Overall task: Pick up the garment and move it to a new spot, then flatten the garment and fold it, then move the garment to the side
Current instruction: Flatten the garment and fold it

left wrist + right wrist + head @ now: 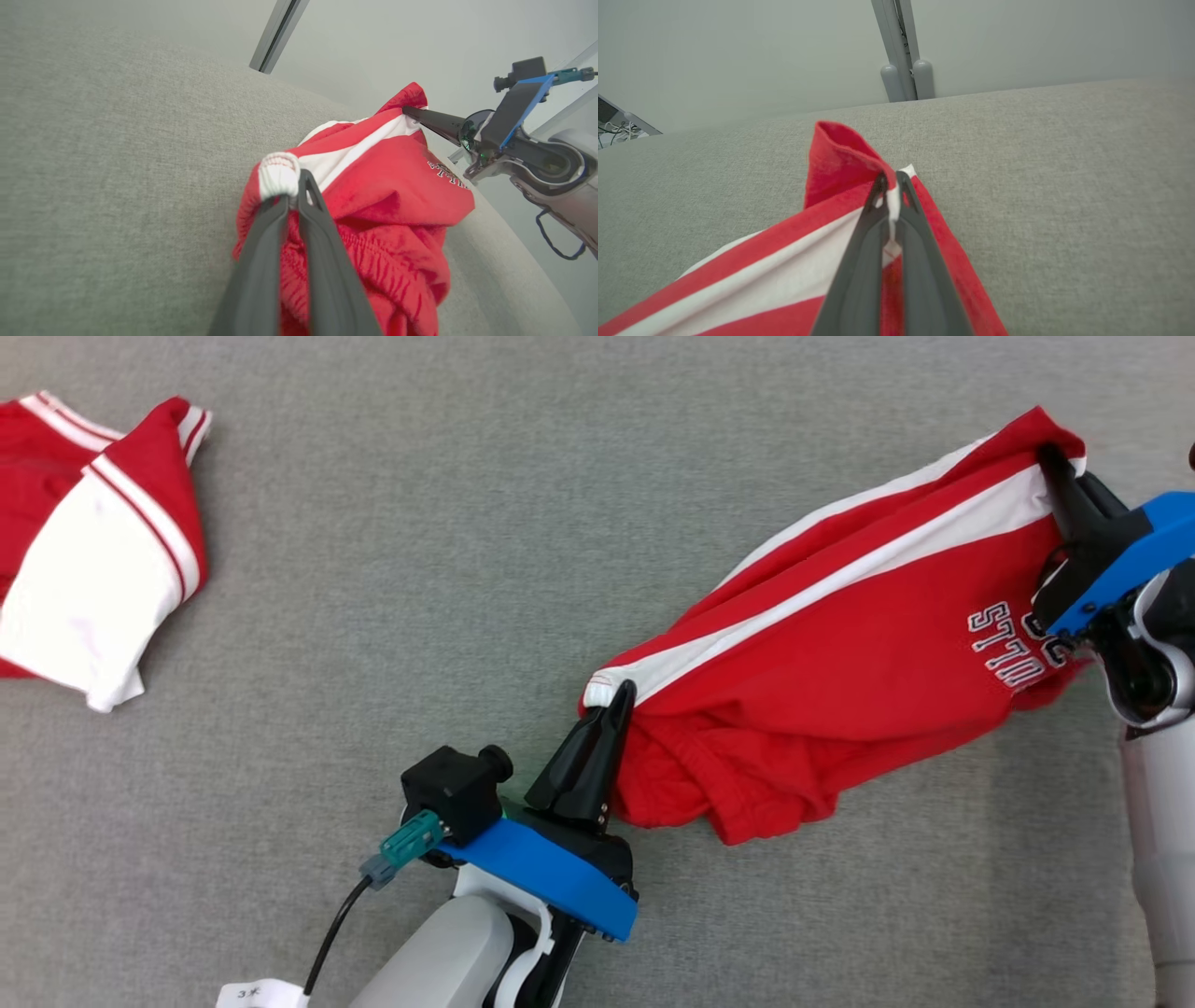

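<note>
Grey fabric covers the surface (448, 523) below us. We hold the red garment (840, 653) with white stripes at the right of the frame, stretched between our 2 grippers. Our left gripper (618, 695) pinches its white-banded corner near the middle. Our right gripper (1053, 462) pinches the other end at the upper right. Another red and white garment (93, 541) lies at the upper left.
</note>
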You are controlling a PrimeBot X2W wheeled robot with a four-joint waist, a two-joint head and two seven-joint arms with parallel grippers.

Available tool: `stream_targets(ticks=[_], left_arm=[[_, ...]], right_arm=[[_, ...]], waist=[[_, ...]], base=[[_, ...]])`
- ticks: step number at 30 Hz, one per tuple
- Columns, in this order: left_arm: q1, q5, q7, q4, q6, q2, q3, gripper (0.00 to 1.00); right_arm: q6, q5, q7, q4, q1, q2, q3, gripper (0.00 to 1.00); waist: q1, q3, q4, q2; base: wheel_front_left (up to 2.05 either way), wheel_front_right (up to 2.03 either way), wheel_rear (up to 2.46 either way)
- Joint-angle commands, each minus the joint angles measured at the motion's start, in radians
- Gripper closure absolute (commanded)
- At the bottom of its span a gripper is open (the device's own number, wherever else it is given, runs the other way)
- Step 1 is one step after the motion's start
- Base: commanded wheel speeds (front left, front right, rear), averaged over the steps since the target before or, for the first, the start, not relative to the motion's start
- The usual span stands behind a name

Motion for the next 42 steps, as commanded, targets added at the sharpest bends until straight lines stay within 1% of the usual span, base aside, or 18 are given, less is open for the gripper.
stream_targets(ticks=[1, 3, 4, 5, 6, 7, 8, 9, 10, 11, 17, 20, 21, 27, 31, 35, 40, 42], left_arm=[[-0.019, -0.001, -0.007, 0.013, -0.001, -0.002, -0.002, 1.00], [-0.027, -0.001, -0.012, 0.028, -0.006, -0.008, -0.002, 1.00], [-0.029, -0.003, -0.012, 0.035, -0.008, -0.011, -0.002, 1.00], [-0.031, -0.005, -0.011, 0.042, -0.009, -0.014, -0.005, 1.00], [-0.035, -0.006, -0.008, 0.046, -0.008, -0.016, -0.008, 1.00], [-0.039, -0.008, -0.005, 0.048, -0.008, -0.019, -0.010, 1.00], [-0.042, -0.008, -0.003, 0.048, -0.009, -0.020, -0.014, 0.92], [-0.046, -0.004, -0.001, 0.045, -0.012, -0.021, -0.020, 0.49], [-0.046, 0.000, -0.001, 0.041, -0.010, -0.021, -0.024, 0.02], [-0.042, -0.001, 0.002, 0.038, -0.007, -0.020, -0.027, 0.00], [-0.023, 0.035, 0.001, 0.000, 0.022, 0.023, -0.032, 0.00], [-0.005, 0.046, 0.005, -0.023, 0.047, 0.052, -0.025, 0.00], [-0.005, 0.046, 0.005, -0.023, 0.047, 0.052, -0.025, 0.00], [0.054, 0.042, 0.011, -0.066, 0.087, 0.113, 0.001, 0.00], [0.093, 0.072, 0.000, -0.089, 0.124, 0.162, 0.018, 0.00], [0.122, 0.088, -0.012, -0.107, 0.163, 0.193, 0.044, 0.00], [0.141, 0.099, -0.020, -0.132, 0.202, 0.213, 0.075, 0.00], [0.145, 0.098, -0.021, -0.141, 0.211, 0.217, 0.088, 0.00]], right_arm=[[0.000, -0.011, -0.013, 0.027, -0.027, -0.013, 0.000, 1.00], [0.000, -0.019, -0.034, 0.075, -0.054, -0.018, 0.009, 1.00], [0.000, -0.026, -0.041, 0.099, -0.065, -0.019, 0.013, 0.85], [0.000, -0.031, -0.049, 0.123, -0.075, -0.021, 0.016, 0.63], [0.000, -0.037, -0.059, 0.143, -0.085, -0.022, 0.018, 0.18], [0.000, -0.046, -0.069, 0.164, -0.094, -0.025, 0.019, 0.00], [0.000, -0.055, -0.079, 0.184, -0.103, -0.027, 0.020, 0.00], [0.000, -0.060, -0.090, 0.200, -0.109, -0.027, 0.024, 0.00], [0.000, -0.065, -0.099, 0.216, -0.113, -0.025, 0.028, 0.00], [0.000, -0.066, -0.107, 0.230, -0.115, -0.025, 0.032, 0.00], [0.000, -0.063, -0.148, 0.284, -0.112, -0.039, 0.055, 0.00], [0.000, -0.051, -0.159, 0.296, -0.093, -0.048, 0.077, 0.00], [0.000, -0.051, -0.159, 0.296, -0.093, -0.048, 0.077, 0.00], [0.000, -0.012, -0.170, 0.304, -0.042, -0.070, 0.126, 0.00], [0.000, 0.009, -0.148, 0.319, -0.003, -0.086, 0.155, 0.00], [0.000, 0.013, -0.120, 0.350, 0.027, -0.111, 0.171, 0.00], [0.000, 0.011, -0.085, 0.393, 0.031, -0.129, 0.177, 0.00], [0.000, 0.012, -0.073, 0.406, 0.021, -0.130, 0.182, 0.00]], waist=[[-0.0002, 0.014, 0.016, 0.0000], [-0.0002, 0.015, 0.021, 0.0000], [-0.0002, 0.016, 0.022, 0.0000], [-0.0002, 0.017, 0.022, 0.0000], [-0.0002, 0.017, 0.021, 0.0000], [-0.0002, 0.016, 0.020, 0.0000], [-0.0002, 0.015, 0.019, 0.0000], [-0.0002, 0.013, 0.017, 0.0000], [-0.0002, 0.010, 0.015, 0.0000], [-0.0002, 0.006, 0.012, 0.0000], [-0.0002, -0.035, -0.009, 0.0000], [-0.0002, -0.064, -0.017, 0.0000], [-0.0002, -0.064, -0.017, 0.0000], [-0.0002, -0.131, -0.027, 0.0000], [-0.0002, -0.171, -0.025, 0.0000], [-0.0002, -0.186, -0.013, 0.0000], [-0.0002, -0.173, 0.014, 0.0000], [-0.0002, -0.164, 0.025, 0.0000]], base=[[0.00, 0.00, 0.00], [0.00, 0.00, 0.00], [0.00, 0.00, 0.00], [0.00, 0.00, 0.00], [0.00, 0.00, 0.00], [0.00, 0.00, 0.00], [0.00, 0.00, 0.00], [0.00, 0.00, 0.00], [0.00, 0.00, 0.00], [0.00, 0.00, 0.00], [0.00, 0.00, 0.00], [0.00, 0.00, 0.00], [0.00, 0.00, 0.00], [0.00, 0.00, 0.00], [0.00, 0.00, 0.00], [0.00, 0.00, 0.00], [0.00, 0.00, 0.00], [0.00, 0.00, 0.00]])
